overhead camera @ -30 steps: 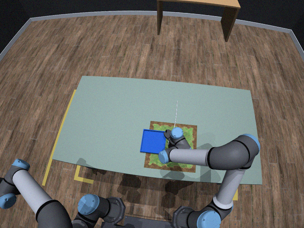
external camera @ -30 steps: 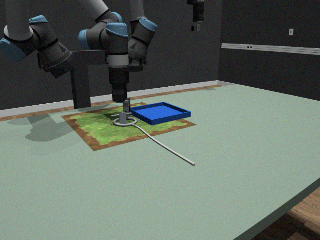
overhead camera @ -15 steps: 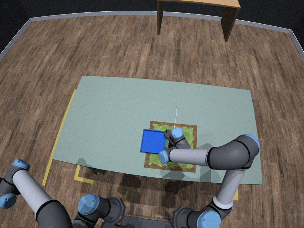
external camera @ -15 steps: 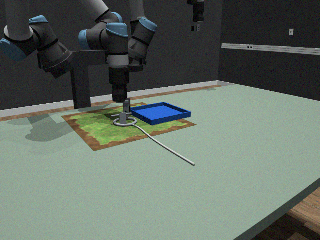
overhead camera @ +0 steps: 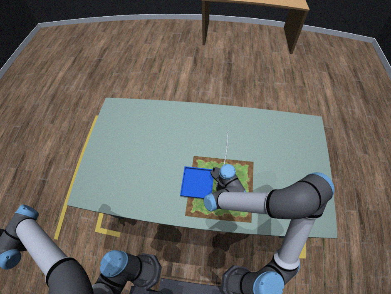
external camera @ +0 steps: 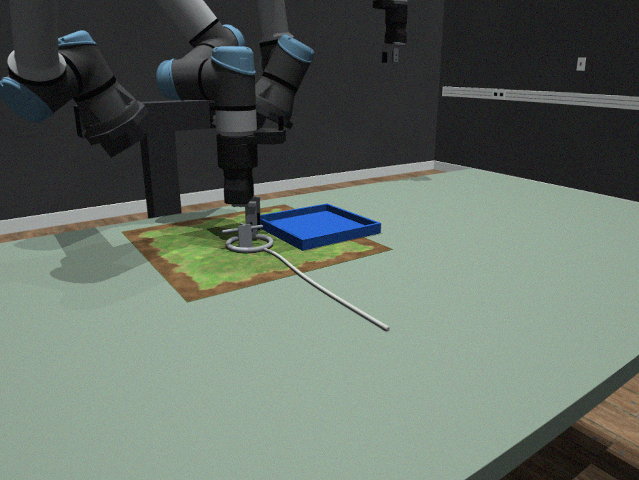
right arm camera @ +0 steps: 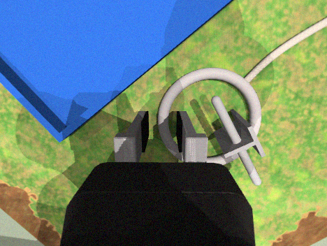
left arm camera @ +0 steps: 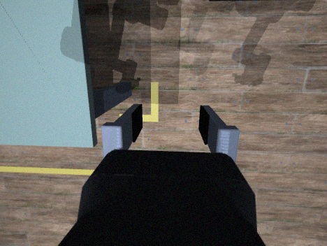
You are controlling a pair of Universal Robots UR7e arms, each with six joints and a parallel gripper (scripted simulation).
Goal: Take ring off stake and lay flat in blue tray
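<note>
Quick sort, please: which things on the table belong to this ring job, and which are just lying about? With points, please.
Part of the job:
- ring [external camera: 228, 243] [right arm camera: 212, 74]
- stake [external camera: 245, 236] [right arm camera: 225, 119]
- blue tray [overhead camera: 197, 181] [external camera: 320, 224] [right arm camera: 87, 45]

Not named in it:
- patterned mat [overhead camera: 236, 218] [external camera: 227, 273] [right arm camera: 297, 105]
- white cord [overhead camera: 226, 147] [external camera: 330, 294] [right arm camera: 279, 52]; whether it's tied on, I can't tell

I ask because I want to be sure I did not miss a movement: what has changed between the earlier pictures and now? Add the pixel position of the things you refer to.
Nothing has visibly changed. The ring [external camera: 270, 243] [right arm camera: 211, 74] and tray [overhead camera: 196, 181] [external camera: 320, 224] [right arm camera: 105, 42] stayed put, the right gripper [external camera: 249, 227] [right arm camera: 162, 123] still low at the ring.
</note>
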